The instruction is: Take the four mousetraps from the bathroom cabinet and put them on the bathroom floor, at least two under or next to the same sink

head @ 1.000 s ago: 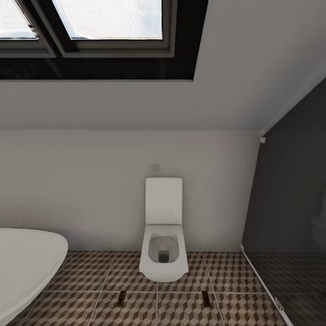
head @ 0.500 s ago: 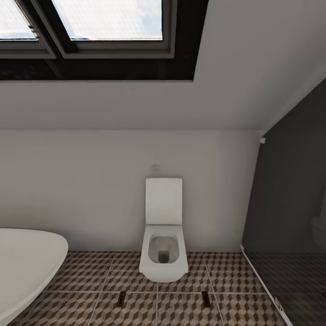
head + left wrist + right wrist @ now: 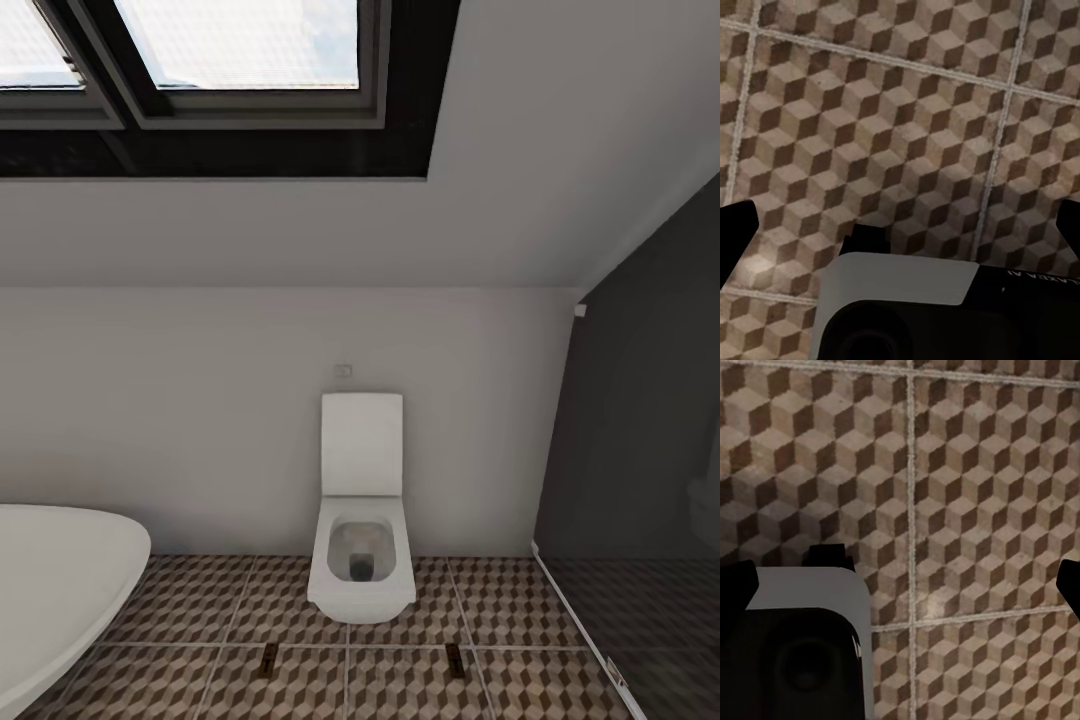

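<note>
Two small dark-and-brown objects are seen lying flat on the bathroom floor [image 3: 400,690], one in front of the toilet [image 3: 361,560] on its bathtub side [image 3: 268,659] and one in front of it on its shower side [image 3: 454,659]. They may be mousetraps, but they are too small for this to be confirmed. Both rest on the same cube-patterned tiling, well apart from each other.

The toilet is set against the white wall [image 3: 200,420], with the bathtub [image 3: 55,580] to one side of it and a dark glass shower screen [image 3: 640,450] to the other. A skylight [image 3: 230,50] is placed above the toilet in the sloped ceiling.

The left gripper [image 3: 900,225] is held over bare tile; its dark fingertips [image 3: 735,229] are spread to the frame edges and nothing is held between them. The right gripper [image 3: 900,581] is likewise spread wide and empty over the floor [image 3: 945,472]. This posture is judged to suit travel rather than grasping, since both arms are pointed down with no load.
</note>
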Controlling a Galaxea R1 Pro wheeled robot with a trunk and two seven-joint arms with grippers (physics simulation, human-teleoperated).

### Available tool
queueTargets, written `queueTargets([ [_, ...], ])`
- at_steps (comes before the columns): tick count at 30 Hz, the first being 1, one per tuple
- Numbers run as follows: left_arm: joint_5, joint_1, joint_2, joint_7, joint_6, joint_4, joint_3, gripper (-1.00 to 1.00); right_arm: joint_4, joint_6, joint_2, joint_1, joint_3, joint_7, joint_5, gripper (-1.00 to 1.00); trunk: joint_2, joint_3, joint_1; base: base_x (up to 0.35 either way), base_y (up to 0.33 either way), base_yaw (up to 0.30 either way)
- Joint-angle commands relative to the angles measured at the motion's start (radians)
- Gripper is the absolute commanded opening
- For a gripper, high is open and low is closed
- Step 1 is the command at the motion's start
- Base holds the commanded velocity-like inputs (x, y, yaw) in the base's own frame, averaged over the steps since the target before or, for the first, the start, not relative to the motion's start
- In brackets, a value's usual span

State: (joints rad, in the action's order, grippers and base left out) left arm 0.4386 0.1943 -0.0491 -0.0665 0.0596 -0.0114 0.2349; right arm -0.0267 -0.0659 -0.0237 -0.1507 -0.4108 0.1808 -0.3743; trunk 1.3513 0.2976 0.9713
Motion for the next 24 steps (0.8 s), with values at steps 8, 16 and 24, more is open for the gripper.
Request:
queueTargets([
  [8, 0.007, 0.001, -0.001, -0.004, 0.004, -0.004, 0.011, 1.0, -0.001, -0.008, -0.002, -0.001, -0.01, 0.0, -0.004, 1.0, 0.001, 0.001, 0.0, 0.0, 0.0, 0.0],
  [16, 0.007, 0.001, 0.0, -0.004, 0.004, -0.009, 0.011, 1.0, 0.004, -0.009, -0.003, -0.001, -0.013, 0.0, -0.001, 1.0, 0.001, 0.001, 0.0, 0.0, 0.0, 0.0],
  [24, 0.008, 0.001, 0.0, -0.004, 0.003, -0.009, 0.008, 1.0, 0.008, -0.009, -0.002, -0.001, -0.013, 0.0, -0.001, 1.0, 0.001, 0.001, 0.0, 0.0, 0.0, 0.0],
])
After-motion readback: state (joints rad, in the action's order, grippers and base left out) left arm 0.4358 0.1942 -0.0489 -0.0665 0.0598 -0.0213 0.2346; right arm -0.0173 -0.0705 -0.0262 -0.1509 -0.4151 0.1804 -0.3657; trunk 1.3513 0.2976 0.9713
